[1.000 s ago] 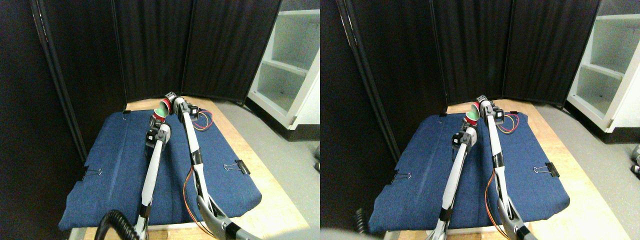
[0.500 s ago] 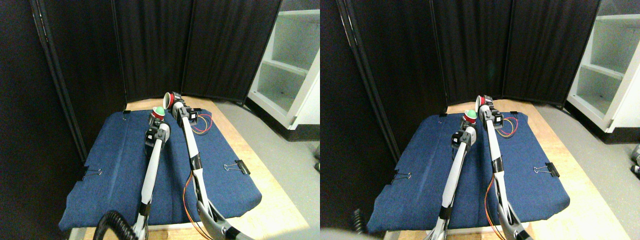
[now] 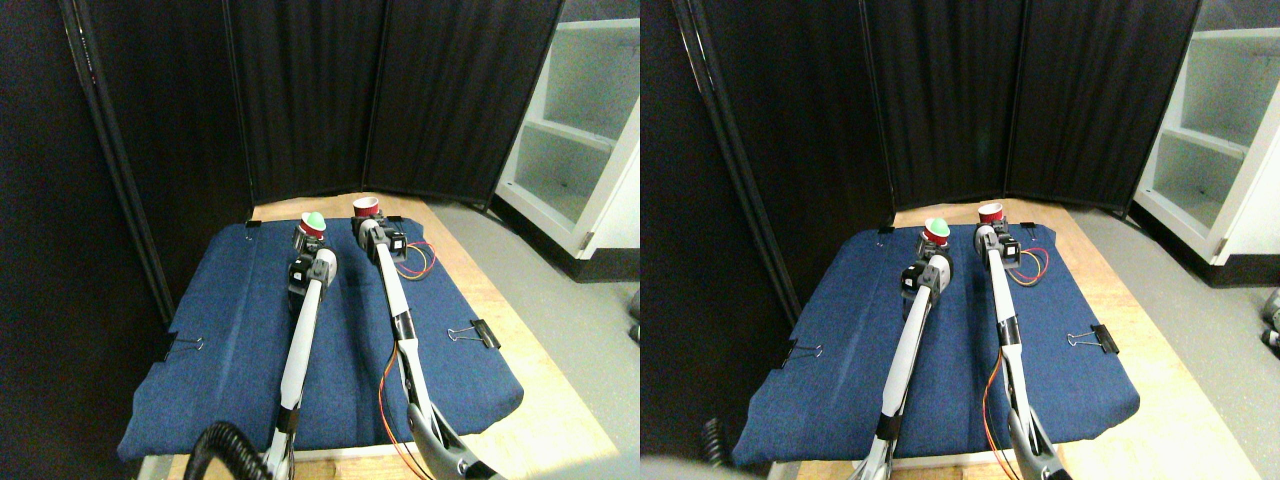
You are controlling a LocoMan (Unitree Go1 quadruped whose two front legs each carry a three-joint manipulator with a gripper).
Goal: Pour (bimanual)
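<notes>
Left pincer (image 3: 309,240): raised over the far part of the blue cloth (image 3: 230,350), a red cup (image 3: 312,224) at its tip, upright, with something green showing at the mouth; it appears clenched on that cup, though the jaws themselves are too small to read with certainty. Right pincer (image 3: 366,222): well apart from the left one, at the far edge of the cloth, a second red cup (image 3: 366,207) at its tip, upright, mouth pale and apparently empty; likewise judged to be grasping it, jaws not resolvable. Whether either cup base touches the cloth cannot be told. Stereo pair view, only one supplied: cloth spread over a wooden surface (image 3: 545,420) and pinned by binder clips (image 3: 472,333) at its edges; loose coloured wires (image 3: 412,258) lie just beside the right arm; black curtain (image 3: 400,100) behind; white shelving (image 3: 575,130) at right. Status, as judged: green contents sit in the left cup, so the pour looks done and the step in hand is setting both cups down. Handling notes: keep both cups vertical during descent; lower straight down, not sideways, so the rims stay apart; let each base rest flat on the cloth before releasing; keep the right arm clear of the wires; withdraw each pincer backward along its own arm line to avoid tipping the cup.
</notes>
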